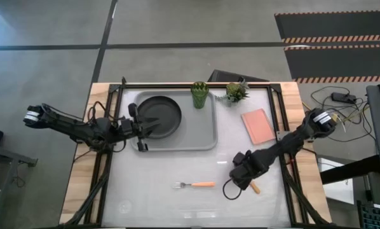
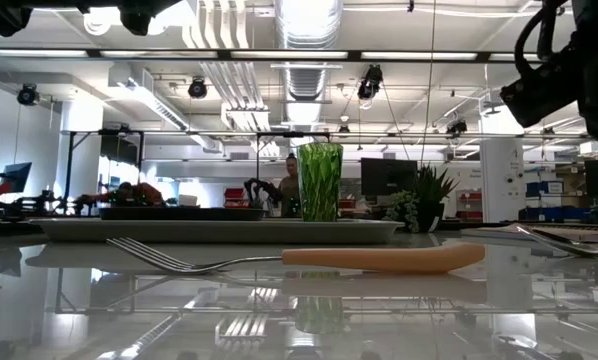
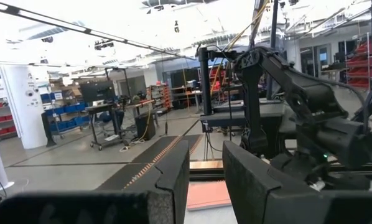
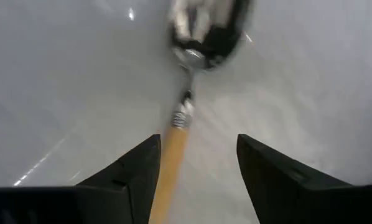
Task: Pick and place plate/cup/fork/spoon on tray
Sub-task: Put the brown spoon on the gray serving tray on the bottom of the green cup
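Roughly halfway, by my read: two of four pieces sit on the grey tray (image 1: pixel 206 137), two are off it. One tray, at the table's far middle. One black plate (image 1: pixel 159 116) lies in the tray's left half, with the left gripper (image 1: pixel 141 124) hovering at the plate's left edge, fingers a narrow gap apart and nothing between them. One green ribbed cup (image 1: pixel 199 94) stands upright in the tray's far right corner. One fork (image 1: pixel 194 184) lies flat on the table near of the tray, untouched. One spoon (image 4: pixel 185 93) lies right of the fork and near-right of the tray; the right gripper (image 4: pixel 198 168) is low over it, fingers spread either side of the orange handle, not closed on it. Left to do: spoon, then fork. Non-task: one pink rectangle (image 1: pixel 258 125) and one small potted plant (image 1: pixel 236 92), both right of the tray.
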Robot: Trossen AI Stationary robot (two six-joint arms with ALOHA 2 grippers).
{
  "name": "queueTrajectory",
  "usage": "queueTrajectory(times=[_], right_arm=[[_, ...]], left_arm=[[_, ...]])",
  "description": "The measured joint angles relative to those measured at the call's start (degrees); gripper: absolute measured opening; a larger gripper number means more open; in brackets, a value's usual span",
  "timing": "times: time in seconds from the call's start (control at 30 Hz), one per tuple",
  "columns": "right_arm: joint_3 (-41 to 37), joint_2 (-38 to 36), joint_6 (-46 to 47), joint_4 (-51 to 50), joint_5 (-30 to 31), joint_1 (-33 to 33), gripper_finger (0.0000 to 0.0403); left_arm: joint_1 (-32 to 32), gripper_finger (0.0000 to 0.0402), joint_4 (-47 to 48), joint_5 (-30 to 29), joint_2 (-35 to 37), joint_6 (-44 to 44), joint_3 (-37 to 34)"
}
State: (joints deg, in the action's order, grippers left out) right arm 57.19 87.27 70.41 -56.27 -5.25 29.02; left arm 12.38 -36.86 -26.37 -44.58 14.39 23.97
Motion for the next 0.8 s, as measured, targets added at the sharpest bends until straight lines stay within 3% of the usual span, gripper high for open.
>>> queueTrajectory(times=[0.4,0.7,0.8], right_arm=[[0.05,7.68,0.51,4.77,2.90,2.49,0.0157],[-0.06,7.60,0.57,5.32,3.41,2.40,0.0033],[-0.01,6.26,0.57,5.59,3.58,1.49,0.0025]], left_arm=[[0.00,0.0079,0.12,0.00,-0.28,-0.14,-0.02],[0.00,0.0079,0.15,0.00,-0.28,-0.26,-0.07],[0.00,0.0079,0.24,0.00,-0.28,-0.26,-0.16]])
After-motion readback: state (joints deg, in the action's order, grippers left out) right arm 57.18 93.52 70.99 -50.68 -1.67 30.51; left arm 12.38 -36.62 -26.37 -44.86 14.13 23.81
